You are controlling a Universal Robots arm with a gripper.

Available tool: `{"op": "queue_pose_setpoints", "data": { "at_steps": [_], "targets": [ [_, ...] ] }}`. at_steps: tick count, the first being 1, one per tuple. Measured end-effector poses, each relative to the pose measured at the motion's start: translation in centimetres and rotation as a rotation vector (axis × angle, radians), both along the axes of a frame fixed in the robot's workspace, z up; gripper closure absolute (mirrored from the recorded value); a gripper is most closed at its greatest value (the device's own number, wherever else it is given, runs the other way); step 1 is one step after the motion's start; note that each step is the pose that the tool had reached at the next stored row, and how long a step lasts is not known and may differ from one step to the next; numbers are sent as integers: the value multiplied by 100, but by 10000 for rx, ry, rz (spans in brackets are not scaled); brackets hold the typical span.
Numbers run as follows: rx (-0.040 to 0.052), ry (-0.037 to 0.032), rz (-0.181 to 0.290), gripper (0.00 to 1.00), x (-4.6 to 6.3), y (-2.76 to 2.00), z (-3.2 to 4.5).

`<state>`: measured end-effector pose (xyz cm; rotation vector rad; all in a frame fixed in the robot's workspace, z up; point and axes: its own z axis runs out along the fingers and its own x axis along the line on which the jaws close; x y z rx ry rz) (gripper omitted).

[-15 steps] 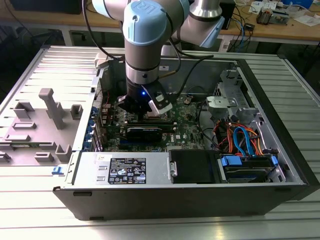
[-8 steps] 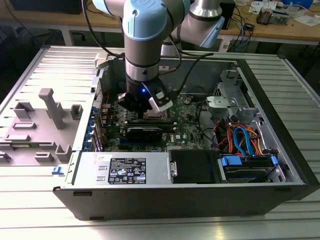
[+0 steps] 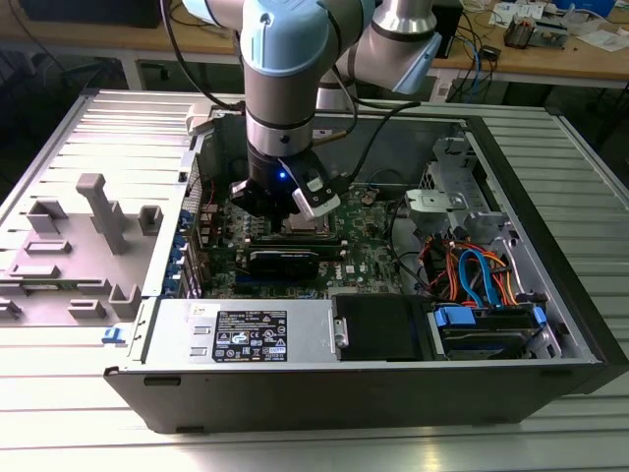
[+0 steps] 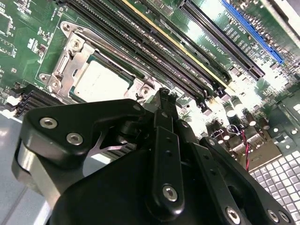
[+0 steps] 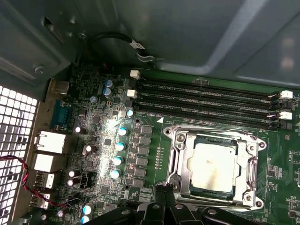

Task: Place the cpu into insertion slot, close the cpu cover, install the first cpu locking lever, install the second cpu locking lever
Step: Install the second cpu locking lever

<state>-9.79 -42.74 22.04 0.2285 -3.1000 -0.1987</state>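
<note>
The cpu (image 5: pixel 218 166) lies flat in the insertion slot (image 5: pixel 177 174), its dull silver top showing through the window of the cpu cover (image 5: pixel 245 165), which lies down over it. In the second wrist view the cpu (image 4: pixel 101 80) sits inside the same silver frame (image 4: pixel 70 54). Thin metal lever rods (image 5: pixel 211 130) run along the socket's sides. My gripper (image 4: pixel 165 96) hangs just off one corner of the socket with its black fingers pressed together and nothing between them. In the exterior view the gripper (image 3: pixel 292 213) is low inside the open computer case, over the green board.
Long black memory slots (image 5: pixel 211 101) run beside the socket. Card slots (image 4: pixel 225 42) lie further off. A silver power supply (image 3: pixel 246 334) fills the case front, and a drive cage with orange and blue cables (image 3: pixel 477 275) stands at the exterior view's right. A grey fixture (image 3: pixel 98 211) stands outside on the left.
</note>
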Motion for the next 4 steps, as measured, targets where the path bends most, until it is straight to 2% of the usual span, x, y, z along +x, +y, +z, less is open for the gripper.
{"op": "queue_pose_setpoints", "data": {
  "at_steps": [4],
  "targets": [
    [-1,6,0,89,0,0,0]
  ]
}}
